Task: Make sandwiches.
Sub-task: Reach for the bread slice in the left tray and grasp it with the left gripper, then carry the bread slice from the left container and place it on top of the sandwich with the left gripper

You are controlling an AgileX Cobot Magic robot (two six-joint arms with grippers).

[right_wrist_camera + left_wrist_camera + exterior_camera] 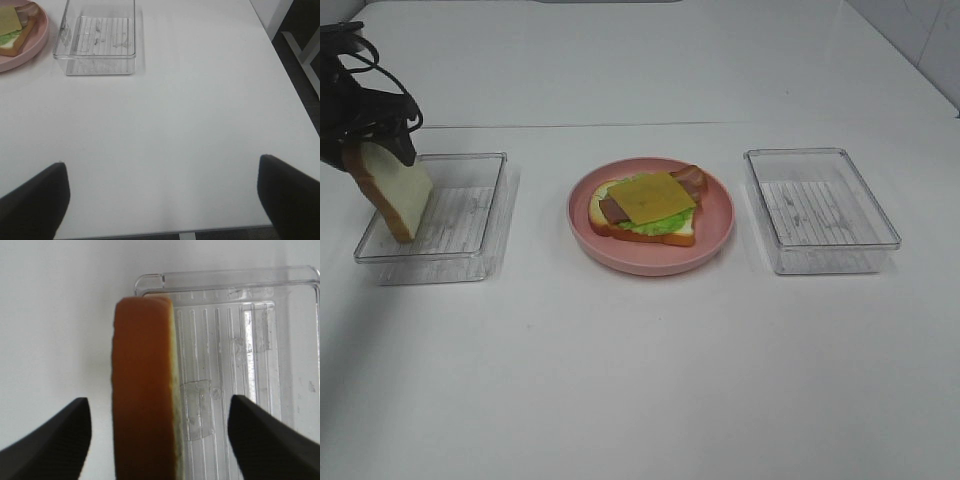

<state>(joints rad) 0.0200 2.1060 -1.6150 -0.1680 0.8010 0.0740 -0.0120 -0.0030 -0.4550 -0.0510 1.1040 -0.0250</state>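
On the pink plate point(650, 262) in the middle lies an open sandwich point(645, 203): a bread slice, green lettuce point(655, 226), bacon point(692, 178) and a yellow cheese slice point(648, 195) on top. Another bread slice point(395, 195) stands on edge, tilted, at the left end of the left clear tray point(470, 215). My left gripper point(370, 145) is at its top. In the left wrist view the bread slice point(142, 390) sits between the fingers of my left gripper point(159, 404), with a gap on each side. My right gripper point(162, 195) is open over bare table.
A second clear tray point(820, 200) stands right of the plate with nothing in it; the right wrist view shows this tray point(97, 35) and the plate's edge point(30, 50). The table's right edge point(295, 95) runs close by.
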